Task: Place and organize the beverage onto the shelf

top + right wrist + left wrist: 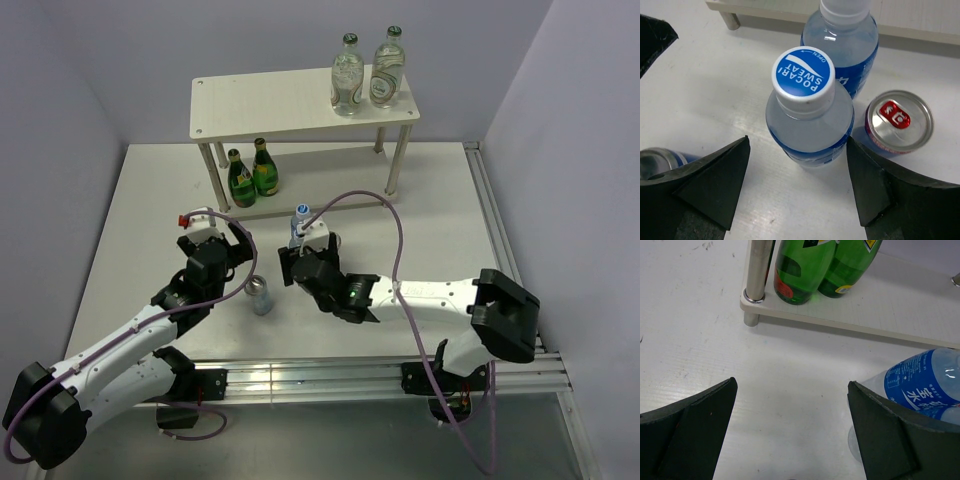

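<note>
The shelf (270, 100) stands at the back; two clear bottles (366, 72) are on its top board and two green bottles (251, 174) on its lower board. My right gripper (308, 250) is open. In the right wrist view my right gripper (797, 142) has its jaws wide either side of an upright blue-capped Pocari Sweat bottle (807, 112), without touching it. A second blue-label water bottle (847, 40) stands behind it. My left gripper (216, 246) is open and empty over bare table (791, 385), with the water bottle (922, 382) just beyond its right finger.
A red-topped can (898, 121) stands right of the Pocari bottle. A silver can (261, 295) stands on the table between the two arms, and also shows in the right wrist view (657, 160). The green bottles (810, 270) sit by the shelf's front left leg (756, 275).
</note>
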### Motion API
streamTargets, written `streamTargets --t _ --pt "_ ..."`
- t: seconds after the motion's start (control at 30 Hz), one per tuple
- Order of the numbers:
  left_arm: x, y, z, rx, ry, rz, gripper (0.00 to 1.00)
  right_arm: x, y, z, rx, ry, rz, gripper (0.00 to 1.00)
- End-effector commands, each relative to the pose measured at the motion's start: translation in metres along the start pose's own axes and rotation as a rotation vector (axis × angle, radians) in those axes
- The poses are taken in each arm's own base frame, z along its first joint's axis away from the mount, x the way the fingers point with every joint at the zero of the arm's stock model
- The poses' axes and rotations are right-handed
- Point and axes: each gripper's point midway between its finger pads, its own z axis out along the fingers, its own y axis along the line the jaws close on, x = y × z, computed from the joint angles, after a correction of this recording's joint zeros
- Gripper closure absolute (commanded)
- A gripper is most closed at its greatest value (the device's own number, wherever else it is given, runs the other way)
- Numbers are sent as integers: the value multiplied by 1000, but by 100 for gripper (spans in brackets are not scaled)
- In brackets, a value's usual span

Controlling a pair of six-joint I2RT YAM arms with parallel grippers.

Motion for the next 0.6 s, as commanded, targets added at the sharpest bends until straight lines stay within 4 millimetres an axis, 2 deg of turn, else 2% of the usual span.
streamTargets --t 0.0,0.23,0.57 --pt "-5 2 -1 -7 -18 -14 1 -28 13 10 15 -76 30 15" --pt "-6 3 -2 -10 -22 -13 1 -32 6 26 75 -75 42 15" --pt "-5 1 -1 -3 -18 -13 1 -18 -1 43 126 -61 52 15"
